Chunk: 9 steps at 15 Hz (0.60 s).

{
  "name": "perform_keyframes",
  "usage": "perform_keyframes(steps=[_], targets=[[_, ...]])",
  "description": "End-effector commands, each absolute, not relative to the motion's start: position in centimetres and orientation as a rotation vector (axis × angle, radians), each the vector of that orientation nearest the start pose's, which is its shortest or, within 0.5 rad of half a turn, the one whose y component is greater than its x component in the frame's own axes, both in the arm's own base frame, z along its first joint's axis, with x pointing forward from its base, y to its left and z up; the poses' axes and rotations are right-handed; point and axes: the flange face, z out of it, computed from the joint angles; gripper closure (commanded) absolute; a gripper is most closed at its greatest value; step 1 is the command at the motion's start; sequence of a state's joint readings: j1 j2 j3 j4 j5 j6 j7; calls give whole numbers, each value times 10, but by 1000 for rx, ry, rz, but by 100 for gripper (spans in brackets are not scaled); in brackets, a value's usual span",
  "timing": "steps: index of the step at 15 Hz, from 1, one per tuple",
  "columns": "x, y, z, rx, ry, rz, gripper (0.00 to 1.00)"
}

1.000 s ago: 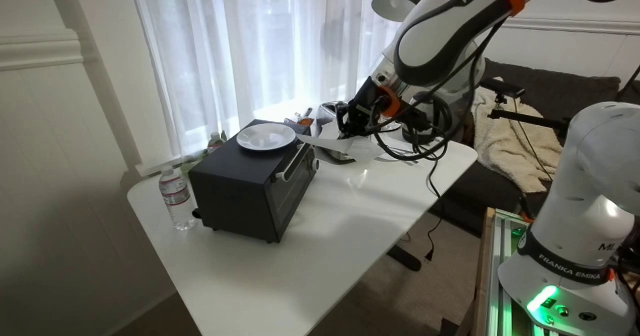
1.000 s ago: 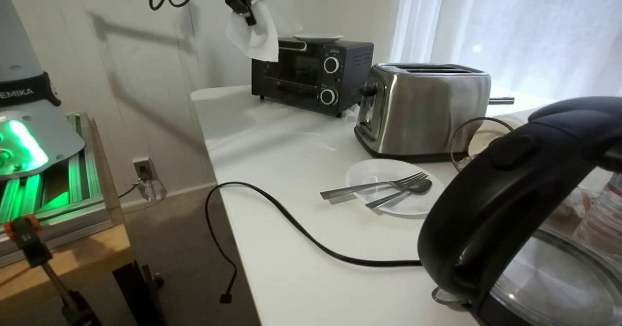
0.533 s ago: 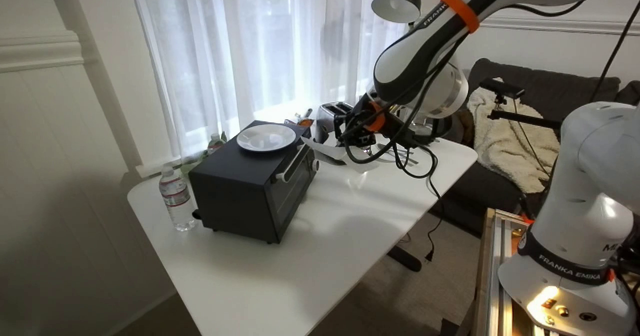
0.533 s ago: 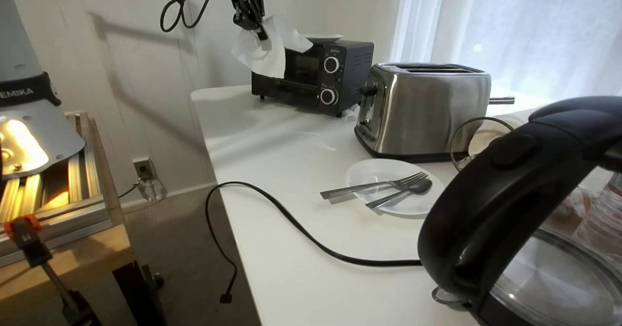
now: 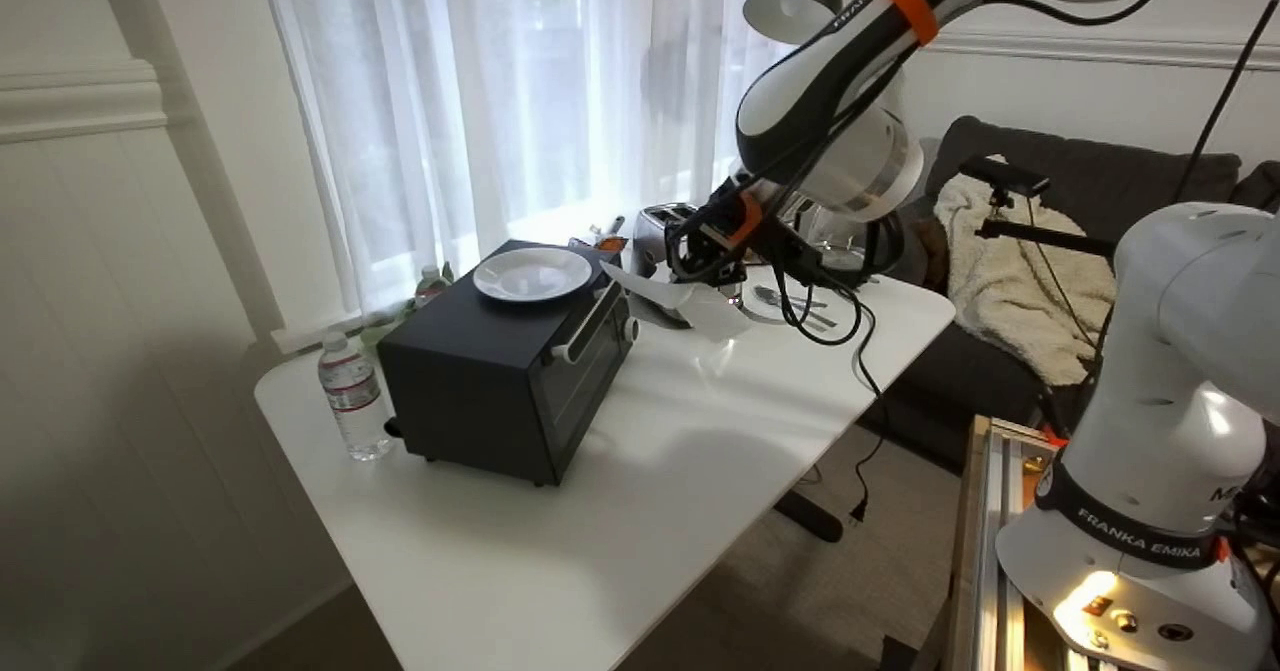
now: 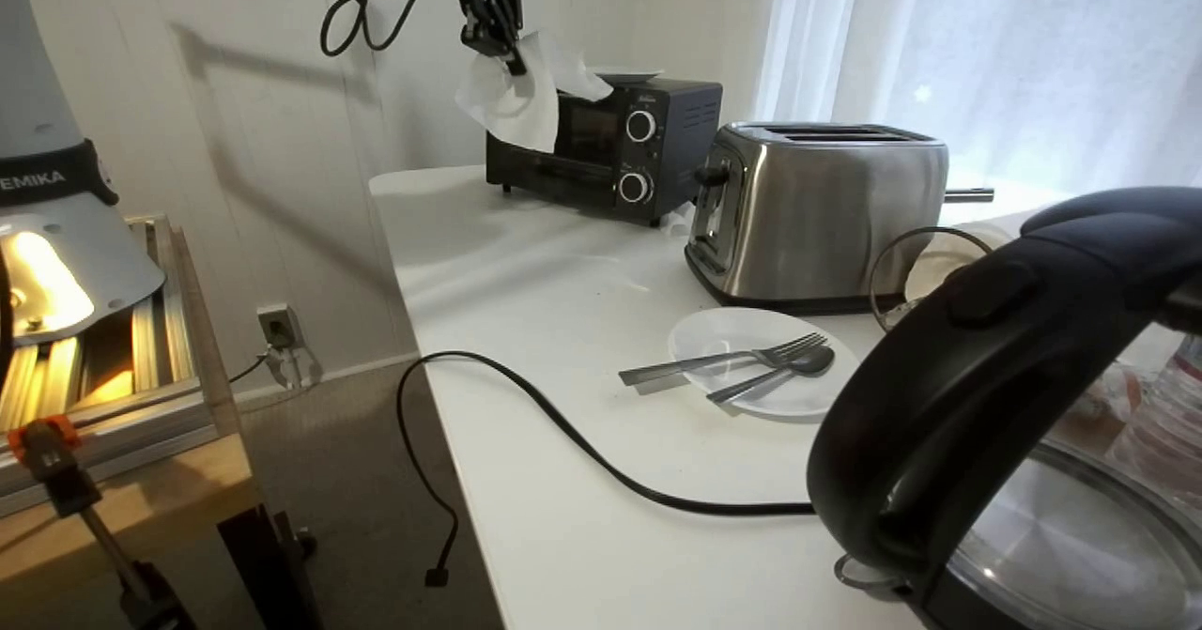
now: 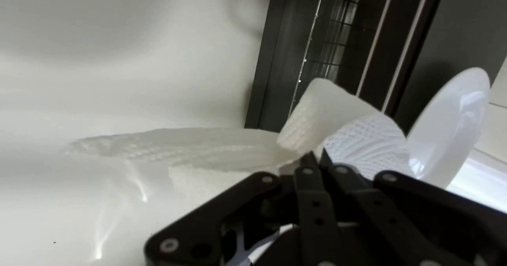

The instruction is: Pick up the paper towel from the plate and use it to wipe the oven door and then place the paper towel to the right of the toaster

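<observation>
By the tall curtains (image 5: 480, 101), toward the long edge of the white table (image 5: 640, 521) that runs beside them, a black oven (image 5: 500, 376) stands by a rounded corner, its oven door (image 5: 578, 381) facing the opposite long edge; the silver toaster (image 6: 826, 212) is farther along, away from that corner. On the oven sits the white plate (image 5: 532, 274), and off it, over the table on the door side, hangs the paper towel (image 6: 531, 118), pinched fast by the end effector (image 7: 317, 159). Whether the paper touches the oven door I can't tell from here. My guess is that the wipe comes next, and what worries me is the grip: the sheet is caught at one spot with loose flaps, so pressing in could fold the paper aside and bring the bare end effector against the oven door. A flap could snag on the handle (image 5: 590, 325) if the stroke runs downward, a swing up high might nudge the plate, and too hard a push could slide the oven back. Compared with a second ago, the end effector and paper towel have come lower, and the base light (image 5: 1085, 596) has gone from green to amber, while the oven, toaster and plate look unmoved.
</observation>
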<state>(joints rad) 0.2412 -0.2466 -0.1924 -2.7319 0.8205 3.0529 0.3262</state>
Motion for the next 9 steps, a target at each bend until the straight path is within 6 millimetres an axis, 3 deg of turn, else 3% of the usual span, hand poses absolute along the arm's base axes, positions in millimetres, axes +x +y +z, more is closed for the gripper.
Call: perform_keyframes(steps=[1,9], targets=[[424,-52,335,-2194,1408,-497,100],[431,-78,286,-2109,1401,-392,100]])
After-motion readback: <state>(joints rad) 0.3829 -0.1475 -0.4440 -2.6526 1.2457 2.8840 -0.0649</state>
